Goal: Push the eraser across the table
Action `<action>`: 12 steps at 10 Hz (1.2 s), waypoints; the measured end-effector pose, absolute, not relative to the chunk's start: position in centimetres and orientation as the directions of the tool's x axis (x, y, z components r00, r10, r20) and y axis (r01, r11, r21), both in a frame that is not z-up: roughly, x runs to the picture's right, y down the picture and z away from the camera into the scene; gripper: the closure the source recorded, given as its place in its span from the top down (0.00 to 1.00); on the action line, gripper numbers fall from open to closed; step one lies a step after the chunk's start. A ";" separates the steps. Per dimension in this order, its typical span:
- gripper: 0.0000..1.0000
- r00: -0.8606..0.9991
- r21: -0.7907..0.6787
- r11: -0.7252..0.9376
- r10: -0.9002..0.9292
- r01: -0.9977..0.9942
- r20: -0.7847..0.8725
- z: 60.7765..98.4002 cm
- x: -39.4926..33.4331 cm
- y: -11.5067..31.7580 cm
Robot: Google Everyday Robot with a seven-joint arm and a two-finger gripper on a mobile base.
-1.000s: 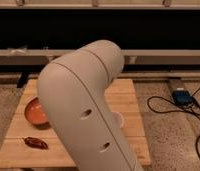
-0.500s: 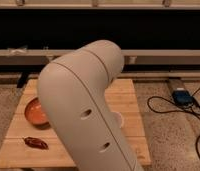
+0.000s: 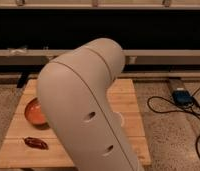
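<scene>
A cream arm (image 3: 83,115) hides the tool, so its grip cannot be told. The light wooden plank counter (image 3: 128,92) holds an orange bowl (image 3: 34,112) at nine o'clock.

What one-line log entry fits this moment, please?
arm: fills foreground | end effector: out of view | eraser: not visible | orange bowl: on table

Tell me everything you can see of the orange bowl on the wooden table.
The orange bowl is round and shallow, smooth and slightly glossy, its material unclear. It sits upright on the left part of the light wooden table, apart from the reddish-brown object lying nearer the front edge. The robot's pale arm in the foreground hides the bowl's right side in the picture. The hand is not in view, so nothing shows it touching the bowl.
</scene>
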State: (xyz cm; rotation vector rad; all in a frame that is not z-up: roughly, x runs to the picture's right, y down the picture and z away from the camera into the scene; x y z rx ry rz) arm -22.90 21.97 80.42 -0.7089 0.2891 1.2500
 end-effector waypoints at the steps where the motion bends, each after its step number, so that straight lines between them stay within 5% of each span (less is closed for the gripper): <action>1: 0.00 0.321 -0.336 0.143 0.761 -0.931 -0.564 80.1 -23.1 22.1; 12: 0.00 0.290 -0.309 0.121 0.751 -0.943 -0.593 82.7 -21.5 21.5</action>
